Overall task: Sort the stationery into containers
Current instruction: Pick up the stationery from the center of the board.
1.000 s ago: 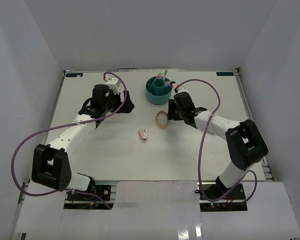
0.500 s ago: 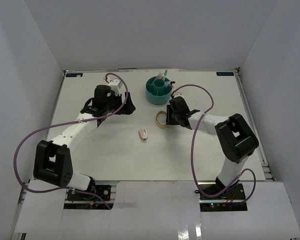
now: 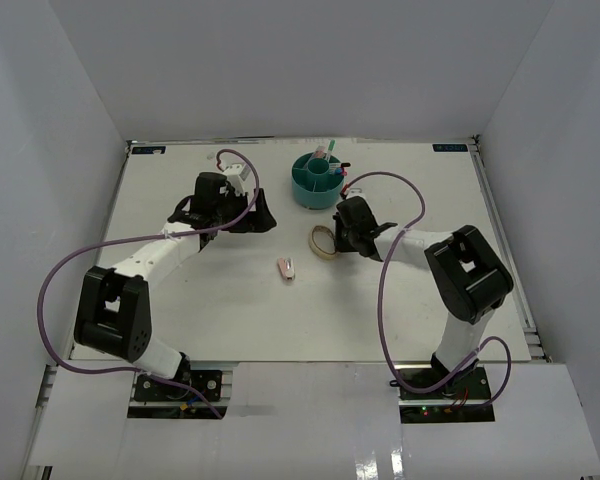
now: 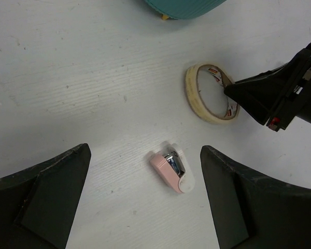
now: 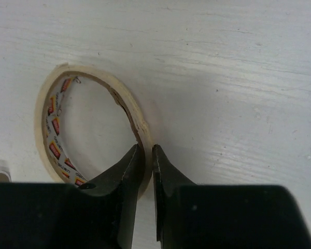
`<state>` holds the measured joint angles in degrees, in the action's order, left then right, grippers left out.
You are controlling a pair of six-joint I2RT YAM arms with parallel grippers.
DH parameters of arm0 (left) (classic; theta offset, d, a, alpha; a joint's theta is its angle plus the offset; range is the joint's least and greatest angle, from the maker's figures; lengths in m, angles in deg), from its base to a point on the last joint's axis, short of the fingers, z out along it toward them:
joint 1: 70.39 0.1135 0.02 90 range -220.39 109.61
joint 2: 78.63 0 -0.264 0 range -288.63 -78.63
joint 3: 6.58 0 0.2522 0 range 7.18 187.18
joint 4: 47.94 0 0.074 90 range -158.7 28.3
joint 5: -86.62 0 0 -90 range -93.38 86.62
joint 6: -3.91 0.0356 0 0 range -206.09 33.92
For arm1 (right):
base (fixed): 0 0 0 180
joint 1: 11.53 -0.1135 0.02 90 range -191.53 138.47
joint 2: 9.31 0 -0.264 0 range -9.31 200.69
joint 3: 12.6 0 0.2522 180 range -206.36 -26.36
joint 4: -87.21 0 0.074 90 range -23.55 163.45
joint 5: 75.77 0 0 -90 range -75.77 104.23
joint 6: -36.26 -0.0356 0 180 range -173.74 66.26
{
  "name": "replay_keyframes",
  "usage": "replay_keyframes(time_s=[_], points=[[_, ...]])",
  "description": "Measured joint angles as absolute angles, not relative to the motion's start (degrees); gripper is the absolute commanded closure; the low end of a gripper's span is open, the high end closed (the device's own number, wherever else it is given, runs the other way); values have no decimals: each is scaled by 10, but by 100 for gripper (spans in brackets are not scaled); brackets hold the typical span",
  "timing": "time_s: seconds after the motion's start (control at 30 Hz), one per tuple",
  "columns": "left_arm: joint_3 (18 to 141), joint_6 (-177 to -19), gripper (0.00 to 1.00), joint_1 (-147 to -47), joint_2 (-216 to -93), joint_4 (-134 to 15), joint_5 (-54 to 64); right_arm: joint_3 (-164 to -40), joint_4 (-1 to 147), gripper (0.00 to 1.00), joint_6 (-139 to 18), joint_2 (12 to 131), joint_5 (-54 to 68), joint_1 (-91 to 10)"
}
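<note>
Tape roll point(image 4: 192, 96), tan with a printed core, is seen lying flat on the table point(image 3: 180, 300), toward the far edge and a little right of the middle. It lies near the teal organizer point(image 3: 305, 190) but apart from it. The roll's wall is clamped by the right gripper point(image 5: 145, 148), with one finger inside the ring, the other outside, and the jaws drawn almost together on the thin band.

A few pens point(image 3: 325, 155) are already stood in the organizer. A small pink-and-white item point(image 4: 171, 174) is left nearer the table's middle, and the left gripper point(image 4: 145, 150) is held above it with its jaws wide apart and nothing between them.

The grip is judged to be slight, since only one narrow spot of the wall is pinched. On lifting, the roll could swing, twist or slip free. The ring also looks wide against the compartments, so it could catch on the rim or the pens and be left perched, or the organizer could be nudged. Contact between the two closely placed arms is also to be guarded against.
</note>
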<state>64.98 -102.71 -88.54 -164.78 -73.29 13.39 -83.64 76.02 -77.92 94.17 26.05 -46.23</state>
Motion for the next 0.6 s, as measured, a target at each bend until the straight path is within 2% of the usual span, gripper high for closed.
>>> replay_keyframes(time_s=[0.1, 0.43, 0.6], points=[[651, -1032, 2, -888, -1648, -732, 147, -815, 779, 92, -770, 930, 260, -463], [675, -1100, 2, -953, -1665, -733, 189, -684, 875, 92, -700, 747, 184, -477], [694, -1143, 2, -974, -1665, -732, 213, -659, 929, 92, -682, 684, 157, -481]])
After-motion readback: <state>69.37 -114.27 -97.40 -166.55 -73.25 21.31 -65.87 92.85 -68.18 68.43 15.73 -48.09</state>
